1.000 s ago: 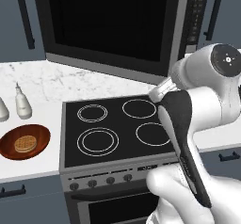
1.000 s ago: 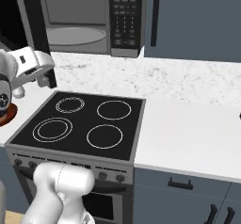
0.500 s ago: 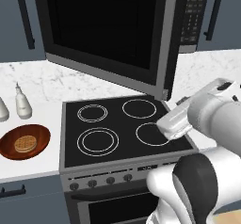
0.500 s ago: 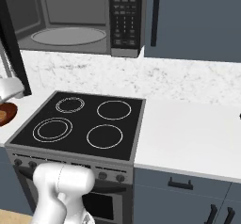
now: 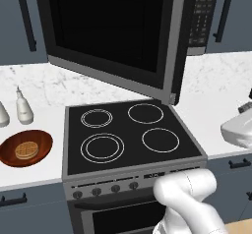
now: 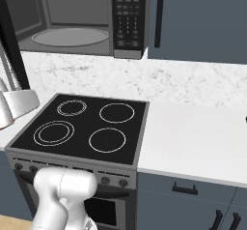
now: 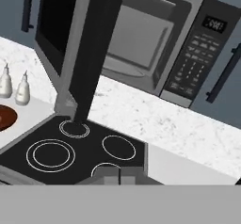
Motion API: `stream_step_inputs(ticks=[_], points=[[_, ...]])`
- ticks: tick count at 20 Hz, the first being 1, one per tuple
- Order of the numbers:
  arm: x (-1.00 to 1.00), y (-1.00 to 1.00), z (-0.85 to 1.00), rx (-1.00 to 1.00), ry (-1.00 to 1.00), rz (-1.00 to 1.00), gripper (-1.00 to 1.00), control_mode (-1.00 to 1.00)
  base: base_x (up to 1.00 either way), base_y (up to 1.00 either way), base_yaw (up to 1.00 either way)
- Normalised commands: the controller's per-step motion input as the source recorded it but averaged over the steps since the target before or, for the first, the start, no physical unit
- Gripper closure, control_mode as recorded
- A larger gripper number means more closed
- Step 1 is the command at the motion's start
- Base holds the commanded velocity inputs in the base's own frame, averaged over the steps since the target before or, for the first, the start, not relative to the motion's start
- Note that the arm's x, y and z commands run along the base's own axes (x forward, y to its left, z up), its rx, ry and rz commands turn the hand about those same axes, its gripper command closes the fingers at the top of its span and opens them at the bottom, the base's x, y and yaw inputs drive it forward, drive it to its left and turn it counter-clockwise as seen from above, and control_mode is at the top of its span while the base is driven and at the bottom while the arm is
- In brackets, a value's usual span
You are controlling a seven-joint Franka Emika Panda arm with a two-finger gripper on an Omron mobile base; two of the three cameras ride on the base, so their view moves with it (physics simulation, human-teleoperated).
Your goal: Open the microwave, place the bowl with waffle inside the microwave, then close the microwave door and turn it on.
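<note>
So far only the first step looks done: the microwave door (image 5: 110, 36) stands swung wide, its dark glass panel hanging out over the stove (image 5: 129, 135), and the grey cavity of the microwave (image 6: 72, 19) with its round glass turntable (image 6: 70, 36) lies exposed. The reddish-brown bowl (image 5: 25, 148) sits on the white counter (image 5: 29, 176) left of the stove, near two small white bottles (image 5: 22, 107), with the waffle (image 5: 26, 151) resting inside it. The fingers (image 7: 119, 175), low in the hand view above the stove, are clenched together on nothing. Left to do, as a judgement: grasp the bowl, set it on the turntable, shut the door, and press the keypad (image 6: 128, 16).
</note>
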Motion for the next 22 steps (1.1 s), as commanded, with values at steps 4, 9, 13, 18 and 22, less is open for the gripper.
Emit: stream_step_inputs(ticks=[4, 9, 13, 18, 22], points=[[0.29, -0.71, 0.27, 0.24, 0.21, 0.0, 1.0, -1.0, 0.0, 0.0, 0.0], [0.57, -0.39, -0.03, 0.31, 0.31, 0.05, 1.0, -1.0, 0.0, 0.0, 0.0], [0.83, 0.05, -0.54, 0.06, 0.5, 0.3, 1.0, -1.0, 0.0, 0.0, 0.0], [0.76, 0.08, -0.63, 0.47, 0.11, 0.07, 1.0, -1.0, 0.0, 0.0, 0.0], [0.46, 0.0, -0.23, 0.73, 0.0, -0.13, 1.0, -1.0, 0.0, 0.0, 0.0]])
